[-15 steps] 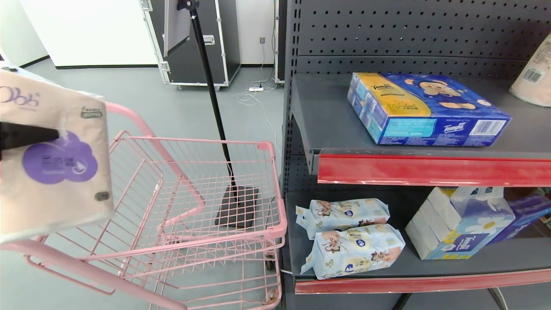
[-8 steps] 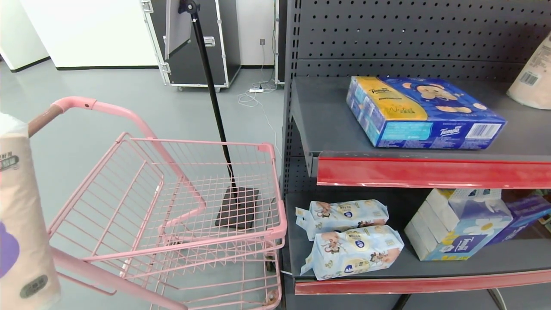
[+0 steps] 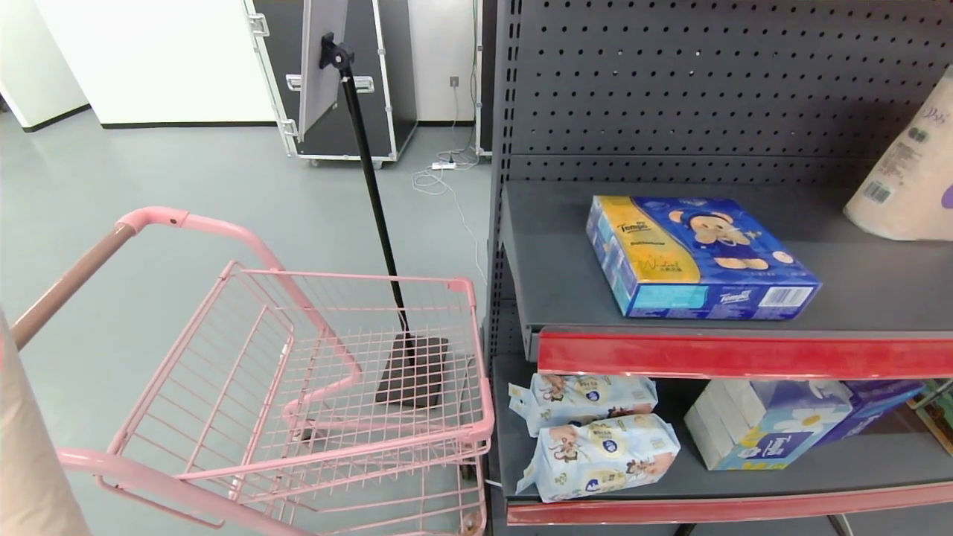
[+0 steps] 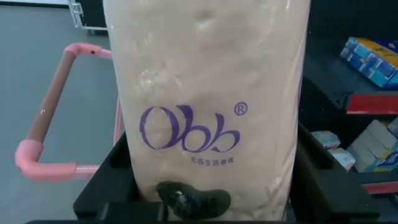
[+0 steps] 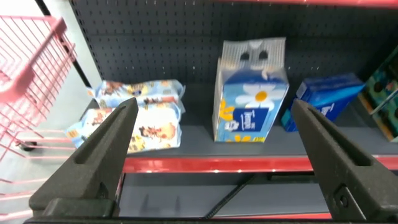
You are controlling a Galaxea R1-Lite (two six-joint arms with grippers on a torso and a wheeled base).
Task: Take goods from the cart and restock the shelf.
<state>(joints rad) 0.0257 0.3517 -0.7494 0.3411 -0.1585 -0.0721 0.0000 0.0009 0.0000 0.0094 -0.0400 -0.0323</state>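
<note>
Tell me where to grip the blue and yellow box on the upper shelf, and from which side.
Probably take the box across its shorter span, fingers on its near and far long sides, coming down from above and in front. It lies flat on the upper shelf with bare shelf around it and open space above.

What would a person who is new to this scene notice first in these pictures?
Probably the big beige tissue pack, held in the left gripper right before its wrist camera. Then the pink wire cart, standing at the left end of the dark shelf, and the blue box lying flat on the upper board.
</note>
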